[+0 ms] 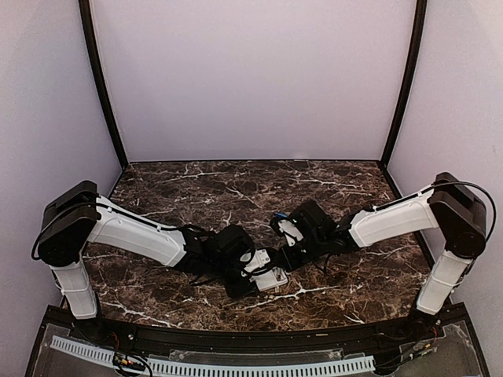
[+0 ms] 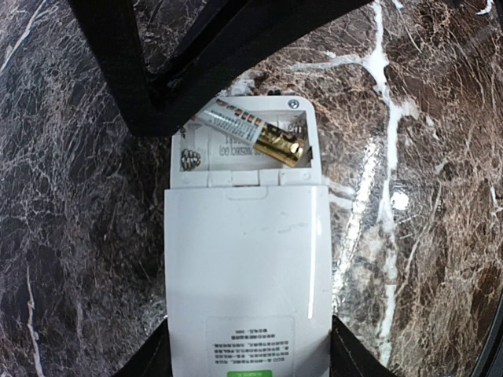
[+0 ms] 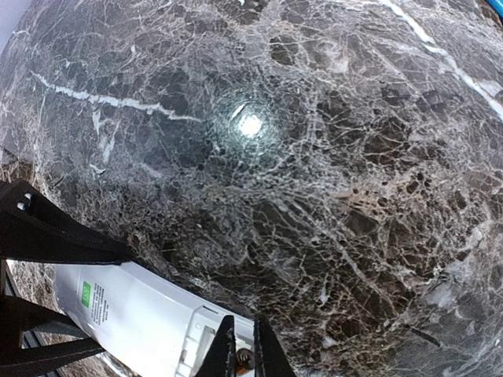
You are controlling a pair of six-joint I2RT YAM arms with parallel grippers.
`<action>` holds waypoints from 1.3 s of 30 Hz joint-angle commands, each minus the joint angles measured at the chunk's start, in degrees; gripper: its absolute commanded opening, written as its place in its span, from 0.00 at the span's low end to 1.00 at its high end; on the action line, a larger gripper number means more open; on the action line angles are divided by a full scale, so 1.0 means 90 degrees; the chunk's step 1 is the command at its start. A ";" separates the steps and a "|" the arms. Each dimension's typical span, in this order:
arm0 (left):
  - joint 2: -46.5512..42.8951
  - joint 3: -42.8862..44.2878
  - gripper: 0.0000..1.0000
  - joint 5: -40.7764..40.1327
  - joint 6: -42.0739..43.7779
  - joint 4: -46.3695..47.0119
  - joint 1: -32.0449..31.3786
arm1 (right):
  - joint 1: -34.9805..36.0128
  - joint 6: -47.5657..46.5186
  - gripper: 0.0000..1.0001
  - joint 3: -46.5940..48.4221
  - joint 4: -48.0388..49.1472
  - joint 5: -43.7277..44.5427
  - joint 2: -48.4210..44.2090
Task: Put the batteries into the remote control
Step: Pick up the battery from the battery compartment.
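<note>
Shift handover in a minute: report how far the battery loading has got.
Done: compartment open, remote control clamped back-up in the left gripper. In hand: one battery lies tilted, not seated, the right gripper at its silver end. Left: seat it, fill the empty spring slot.

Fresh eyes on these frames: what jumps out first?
The remote control lies back-up near the front middle of the marble table, clamped in the left pincer, its battery bay open. A silver-and-gold battery sits tilted in that bay, not yet seated, with the right pincer, jaws nearly together, right at it.
</note>
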 commanded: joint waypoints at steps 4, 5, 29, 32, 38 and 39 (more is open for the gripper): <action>0.0539 -0.0244 0.24 0.0105 -0.0086 -0.0959 -0.0019 | 0.0032 -0.0206 0.11 -0.0016 -0.0025 -0.0063 -0.0105; 0.0543 -0.0236 0.24 0.0101 -0.0086 -0.0962 -0.0020 | 0.0032 -0.0207 0.11 0.0062 -0.0091 -0.0047 -0.0133; 0.0511 -0.0267 0.44 0.0137 -0.0111 -0.0951 -0.0020 | 0.0470 0.1232 0.24 0.0789 -0.1948 0.0897 -0.0044; 0.0513 -0.0275 0.44 0.0134 -0.0117 -0.0938 -0.0018 | 0.0471 0.1189 0.29 0.0873 -0.1999 0.0833 0.0139; 0.0493 -0.0283 0.45 0.0135 -0.0116 -0.0932 -0.0017 | 0.0471 0.1148 0.26 0.0962 -0.2033 0.0842 0.0380; 0.0491 -0.0285 0.45 0.0135 -0.0116 -0.0924 -0.0017 | 0.0471 0.1143 0.25 0.0968 -0.2028 0.0841 0.0381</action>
